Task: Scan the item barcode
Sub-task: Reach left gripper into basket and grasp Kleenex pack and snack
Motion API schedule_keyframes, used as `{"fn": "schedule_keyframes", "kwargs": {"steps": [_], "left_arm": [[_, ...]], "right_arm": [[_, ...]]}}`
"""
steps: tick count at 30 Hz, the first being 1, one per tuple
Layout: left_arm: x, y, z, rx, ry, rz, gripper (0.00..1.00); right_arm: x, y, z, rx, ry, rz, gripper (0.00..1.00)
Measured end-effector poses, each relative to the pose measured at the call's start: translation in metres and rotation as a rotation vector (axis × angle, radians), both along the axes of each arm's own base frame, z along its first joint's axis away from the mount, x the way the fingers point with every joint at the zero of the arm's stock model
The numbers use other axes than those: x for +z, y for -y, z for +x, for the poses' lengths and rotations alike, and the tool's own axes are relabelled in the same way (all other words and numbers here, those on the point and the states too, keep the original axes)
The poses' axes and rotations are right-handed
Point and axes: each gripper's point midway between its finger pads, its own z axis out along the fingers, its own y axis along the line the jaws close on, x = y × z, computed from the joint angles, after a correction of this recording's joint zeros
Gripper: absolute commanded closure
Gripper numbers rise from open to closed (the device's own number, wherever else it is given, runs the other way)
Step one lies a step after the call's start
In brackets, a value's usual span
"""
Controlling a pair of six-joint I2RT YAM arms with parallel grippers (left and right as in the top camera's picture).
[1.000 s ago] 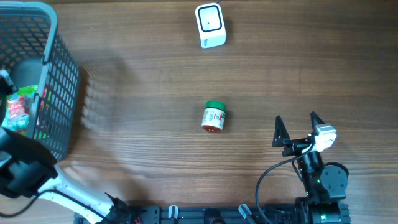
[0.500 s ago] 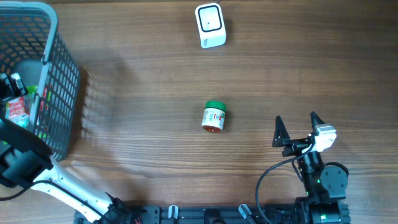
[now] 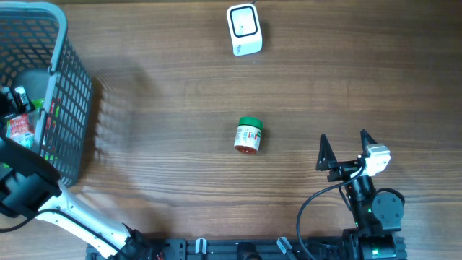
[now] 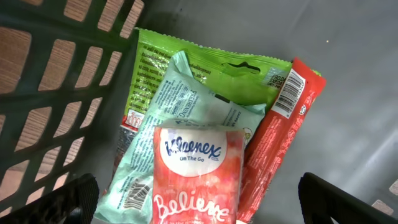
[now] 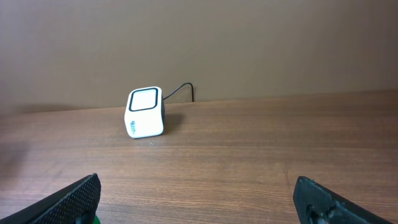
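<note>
left hand (image 4: 211, 202) hangs spread wide inside the basket (image 3: 68, 108), gripping nothing, shifted slightly since a second ago. below it a kleenex pack (image 4: 198, 180) tops a mint tissue packet (image 4: 186, 99), green pouch (image 4: 217, 65) and red wrapper (image 4: 280, 137). right hand (image 3: 344, 141), also released, sits well right of the basket. the green-lidded jar (image 3: 249, 136) lies on the table (image 3: 159, 144) between basket and right hand.

Soft, even, fairly bright up top. Faint grid shadow off the basket (image 3: 72, 94) thrown rightward across the table (image 3: 180, 195). Dimmer but sharp inside it from the left wrist, bottom corners dark and mushy.
</note>
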Motion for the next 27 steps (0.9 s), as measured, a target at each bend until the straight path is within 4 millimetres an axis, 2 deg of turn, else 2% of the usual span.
{"fn": "schedule_keyframes", "kwargs": {"steps": [4, 8, 11, 15, 18, 19, 22, 25, 27], "left_arm": [[-0.002, 0.002, 0.001, -0.002, 0.005, -0.012, 0.00], [-0.021, 0.009, -0.006, -0.003, -0.021, -0.043, 0.00], [-0.045, 0.017, -0.014, -0.003, -0.051, -0.069, 0.00], [-0.055, 0.014, -0.016, -0.001, -0.055, -0.044, 0.00], [-0.058, 0.013, -0.017, -0.004, -0.052, -0.020, 0.40], [-0.059, 0.012, -0.018, 0.000, -0.055, -0.010, 0.45], [-0.061, 0.007, -0.023, 0.007, -0.069, 0.006, 0.49], [-0.061, 0.007, -0.024, 0.018, -0.071, 0.007, 0.82], [-0.060, 0.007, -0.024, 0.022, -0.068, 0.008, 0.94]], "right_arm": [[0.000, 0.000, 0.000, 0.000, 0.000, 0.000, 0.00], [0.000, 0.000, 0.000, 0.000, 0.000, 0.000, 0.00], [0.000, 0.000, 0.000, 0.000, 0.000, 0.000, 0.00], [0.000, 0.000, 0.000, 0.000, 0.000, 0.000, 0.01], [0.000, 0.000, 0.000, 0.000, 0.000, 0.000, 0.00], [0.000, 0.000, 0.000, 0.000, 0.000, 0.000, 0.00], [0.000, 0.000, 0.000, 0.000, 0.000, 0.000, 0.00], [0.000, 0.000, 0.000, 0.000, 0.000, 0.000, 0.00], [0.000, 0.000, 0.000, 0.000, 0.000, 0.000, 0.00]]}}
